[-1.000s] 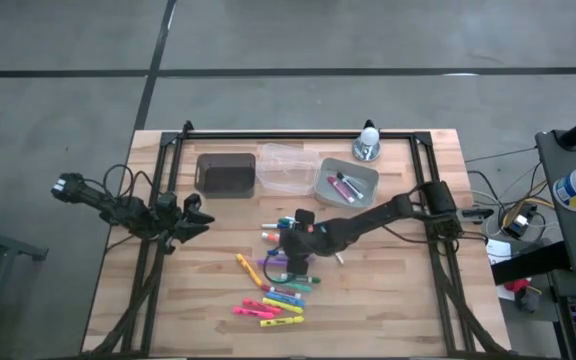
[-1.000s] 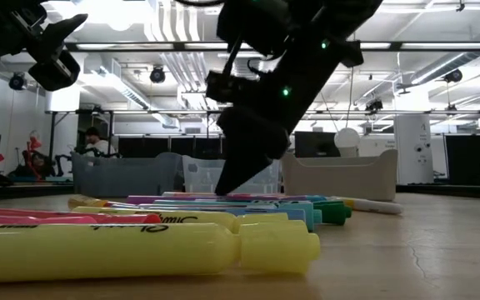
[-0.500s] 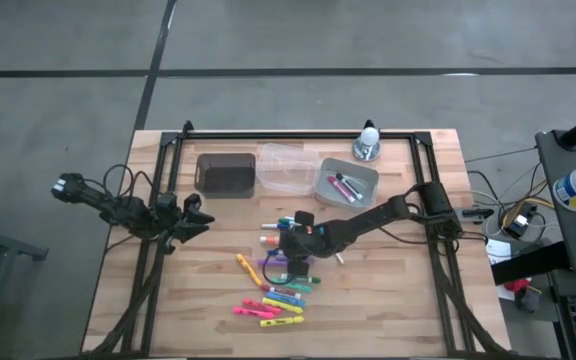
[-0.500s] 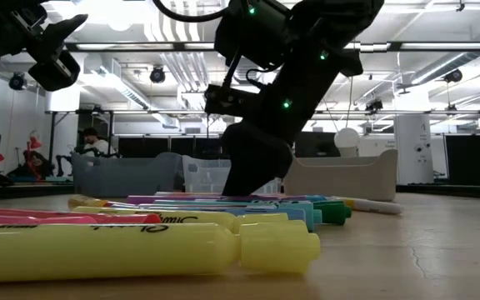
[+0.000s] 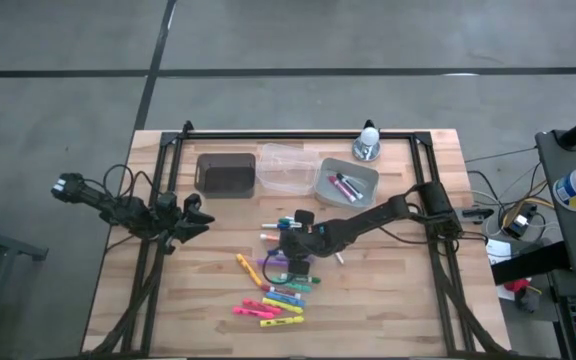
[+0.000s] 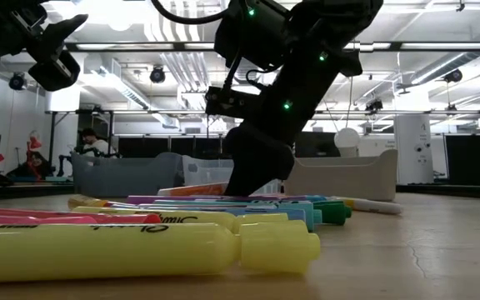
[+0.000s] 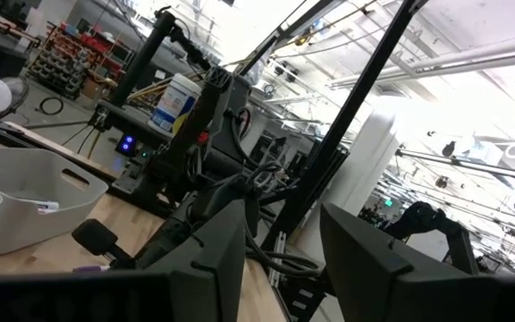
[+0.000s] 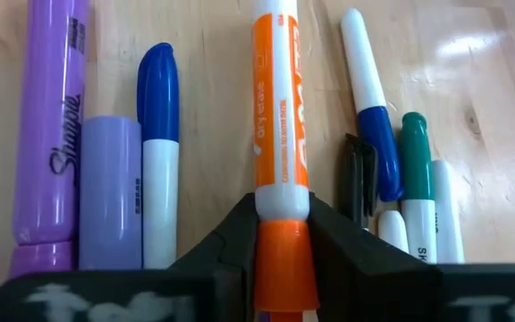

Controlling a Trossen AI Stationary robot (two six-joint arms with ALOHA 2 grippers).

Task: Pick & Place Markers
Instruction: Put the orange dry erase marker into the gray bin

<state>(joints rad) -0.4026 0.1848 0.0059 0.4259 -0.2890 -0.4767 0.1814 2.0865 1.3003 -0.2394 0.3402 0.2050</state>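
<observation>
The right gripper (image 5: 286, 243) is down on the table (image 5: 398, 300) at the top of the marker pile, and its wrist view shows both fingers (image 8: 226, 234) pressed against the cap end of an orange marker (image 8: 277, 116), so the jaws are clamped on it. Close beside that marker lie a blue-capped white marker (image 8: 157, 152) and a purple highlighter (image 8: 50, 134) on one side, and on the other a second blue marker (image 8: 369, 107), a green-capped one (image 8: 416, 179) and a black cap (image 8: 358, 179), all crowding the grip. In the high view the rest of the markers (image 5: 278, 290) spread over the table's near half, with yellow and pink ones nearest the front edge. The low view looks across a big yellow highlighter (image 6: 140, 246) and a pink one (image 6: 57, 218) lying in front of the gripper. Behind the pile stand three bins: a dark bin (image 5: 225, 174), a clear bin (image 5: 288, 166) and a grey bin (image 5: 346, 183) that already holds a couple of markers. A white knob on a metal base (image 5: 368, 142) sits at the table's far edge. The left gripper (image 5: 194, 217) waits raised over the table's left side, its jaws standing apart and holding nothing. A person (image 6: 90, 140) sits far off in the room.
</observation>
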